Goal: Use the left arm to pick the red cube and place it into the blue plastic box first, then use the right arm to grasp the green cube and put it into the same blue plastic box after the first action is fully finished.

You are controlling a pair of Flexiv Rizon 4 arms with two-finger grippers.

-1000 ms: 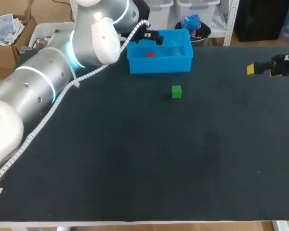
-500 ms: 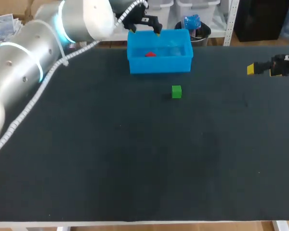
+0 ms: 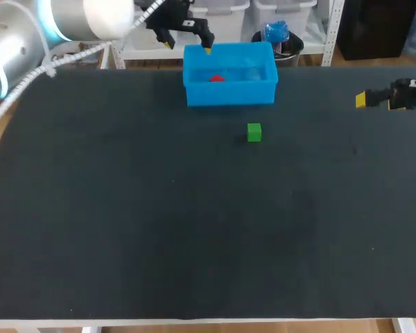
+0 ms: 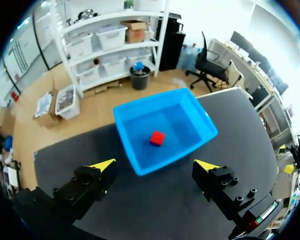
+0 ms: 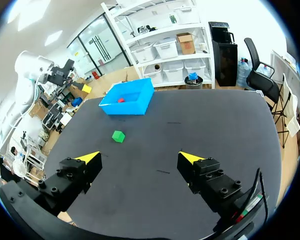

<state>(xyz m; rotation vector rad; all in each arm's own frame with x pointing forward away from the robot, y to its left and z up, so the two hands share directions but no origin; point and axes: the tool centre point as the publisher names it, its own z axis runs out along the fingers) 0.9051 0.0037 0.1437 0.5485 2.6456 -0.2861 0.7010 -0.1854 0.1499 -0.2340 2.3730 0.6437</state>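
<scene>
This looks like a robotics lab. A left arm (image 3: 28,35) enters at 10 o'clock and a right arm (image 3: 410,94) at 3 o'clock over a black-covered surface (image 3: 194,243). It is laid out as a test bench, with a blue plastic box (image 3: 229,94) at 12 o'clock and a green cube (image 3: 254,132) near it.

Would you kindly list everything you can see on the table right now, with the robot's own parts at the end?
Table: one, black, under everything else.
Box: one, blue, open-topped, at the table's far edge.
Red cube: one, red, inside the box.
Green cube: one, green, on the table in front of the box, apart from it.
Left gripper: one, black with yellow tips, open and empty, above the box's left end.
Right gripper: one, black with yellow tips, open and empty, over the table's right side.
</scene>
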